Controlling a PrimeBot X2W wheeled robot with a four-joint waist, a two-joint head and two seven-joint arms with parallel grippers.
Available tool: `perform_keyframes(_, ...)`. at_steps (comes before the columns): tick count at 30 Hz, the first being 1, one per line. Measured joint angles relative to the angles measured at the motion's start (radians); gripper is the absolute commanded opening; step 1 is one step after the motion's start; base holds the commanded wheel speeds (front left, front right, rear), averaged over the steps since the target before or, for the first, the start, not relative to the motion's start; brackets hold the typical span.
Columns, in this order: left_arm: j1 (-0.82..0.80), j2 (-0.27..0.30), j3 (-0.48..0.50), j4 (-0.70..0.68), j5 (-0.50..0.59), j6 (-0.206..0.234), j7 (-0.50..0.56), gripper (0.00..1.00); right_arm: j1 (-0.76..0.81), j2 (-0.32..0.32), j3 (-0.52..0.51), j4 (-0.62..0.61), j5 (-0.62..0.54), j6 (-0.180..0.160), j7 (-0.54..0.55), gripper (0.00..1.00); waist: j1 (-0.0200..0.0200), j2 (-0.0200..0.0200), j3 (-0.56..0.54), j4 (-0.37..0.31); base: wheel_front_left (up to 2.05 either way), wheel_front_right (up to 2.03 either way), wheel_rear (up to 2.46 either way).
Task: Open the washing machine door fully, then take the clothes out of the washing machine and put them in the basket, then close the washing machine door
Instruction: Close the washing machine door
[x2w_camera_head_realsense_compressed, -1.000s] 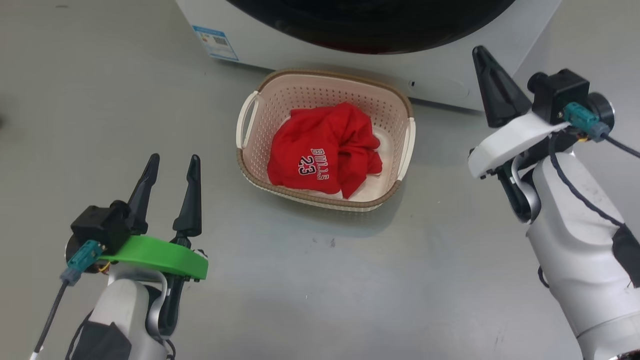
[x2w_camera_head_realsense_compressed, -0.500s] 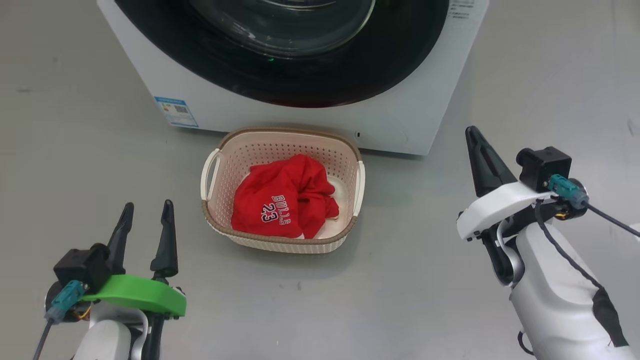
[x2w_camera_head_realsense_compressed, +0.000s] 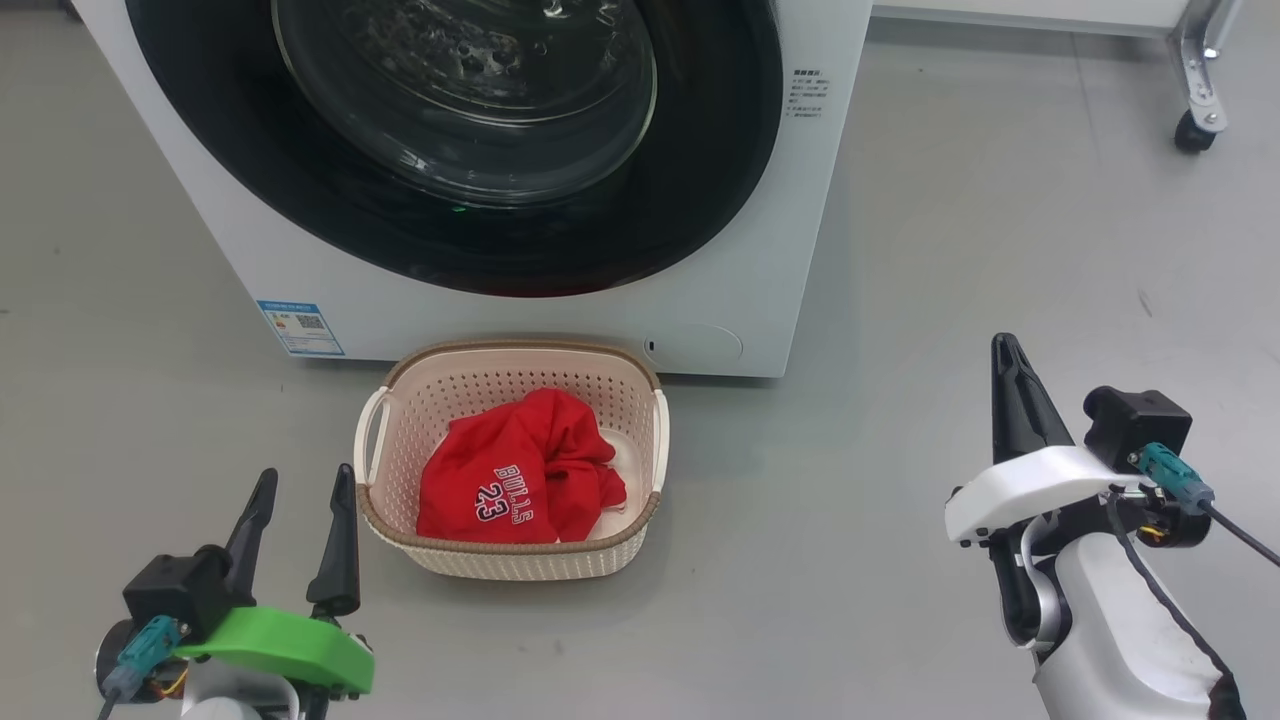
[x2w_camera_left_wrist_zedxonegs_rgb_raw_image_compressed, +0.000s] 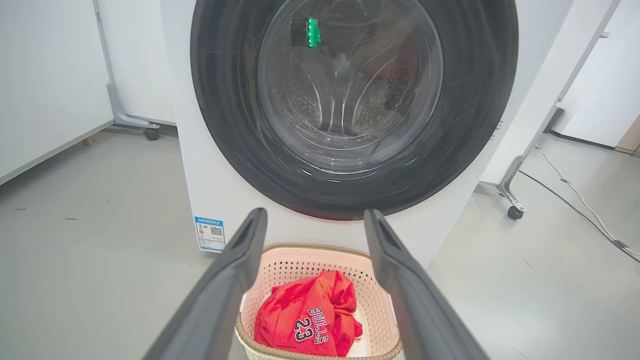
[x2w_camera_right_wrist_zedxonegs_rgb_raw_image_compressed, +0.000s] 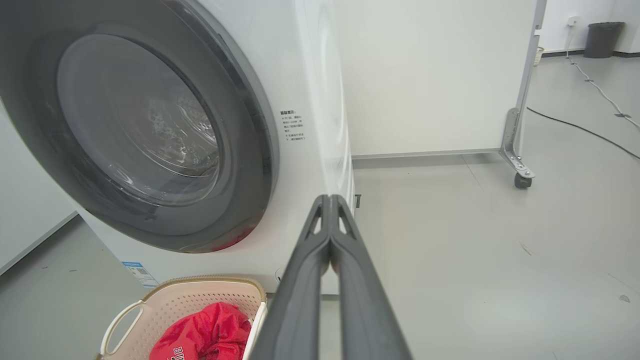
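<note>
One smooth grey floor (x2w_camera_head_realsense_compressed: 950, 230) bears washing machine (x2w_camera_head_realsense_compressed: 805, 200), basket (x2w_camera_head_realsense_compressed: 520, 349) and wheeled partition (x2w_camera_right_wrist_zedxonegs_rgb_raw_image_compressed: 430, 75).

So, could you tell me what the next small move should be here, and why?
Probably just lower both arms to rest. The washing machine door looks shut flush against the washing machine, the clothes lie in the basket, and the open left gripper and shut right gripper are both empty, hanging clear of everything. Nothing seems left to grasp.
</note>
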Motion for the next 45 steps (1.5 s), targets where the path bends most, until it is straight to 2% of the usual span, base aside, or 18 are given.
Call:
perform_keyframes(7, 0.033, 0.0, 0.014, -0.012, 0.002, 0.0, 0.0, 1.0, 0.066, 0.001, -0.022, -0.055, -0.005, -0.013, 0.0, 0.0, 0.0, 0.0, -0.036, -0.03, 0.0, 0.0, 0.0)
perform_keyframes(8, 0.037, -0.001, 0.016, -0.012, 0.002, 0.0, 0.0, 1.0, 0.076, 0.001, -0.025, -0.062, -0.006, -0.015, 0.0, 0.36, 0.0, 0.0, -0.039, -0.033, 0.0, 0.0, 0.0)
perform_keyframes(9, 0.039, -0.002, 0.017, -0.013, 0.002, 0.0, 0.0, 1.0, 0.086, 0.001, -0.028, -0.069, -0.01, -0.015, 0.0, 0.84, 0.0, 0.0, -0.041, -0.036, 0.0, 0.0, 0.0)
perform_keyframes(10, 0.042, -0.002, 0.016, -0.013, 0.002, 0.0, 0.0, 1.0, 0.097, 0.001, -0.032, -0.078, -0.014, -0.021, 0.0, 1.0, 0.0, 0.0, -0.044, -0.038, 0.0, 0.0, 0.0)
perform_keyframes(23, 0.053, -0.009, 0.023, -0.026, 0.007, 0.0, 0.0, 1.0, 0.174, 0.007, -0.053, -0.164, -0.047, -0.025, 0.0, 1.0, 0.0, 0.0, -0.044, -0.044, 0.0, 0.0, 0.0)
perform_keyframes(45, 0.053, -0.019, 0.051, -0.046, 0.042, 0.0, 0.0, 1.0, 0.22, 0.017, -0.06, -0.215, -0.057, -0.024, 0.0, 1.0, 0.0, 0.0, -0.036, -0.035, 0.0, 0.0, 0.0)
